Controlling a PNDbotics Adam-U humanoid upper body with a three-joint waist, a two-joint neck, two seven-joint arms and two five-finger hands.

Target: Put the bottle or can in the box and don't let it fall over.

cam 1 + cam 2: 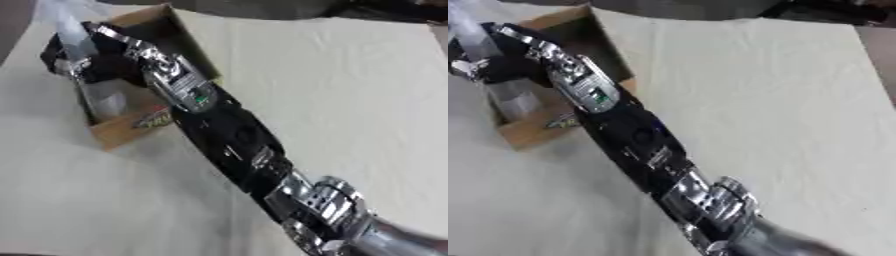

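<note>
A clear plastic bottle [103, 97] stands roughly upright, leaning a little, with its lower part inside the brown cardboard box [118, 132] at the upper left. My right hand [107, 49] reaches over the box from the lower right, its black fingers curled round the bottle's middle. The bottle's top [470, 27] sticks up above the hand. I cannot tell whether the bottle's base touches the box floor. The box is open at the top, with a printed label on its near wall. My left hand shows in neither view.
My right forearm [227, 140] crosses the picture diagonally from the lower right corner and hides the box's near right corner. A cream cloth [350, 90] covers the table. Dark objects lie along the far edge at the upper right.
</note>
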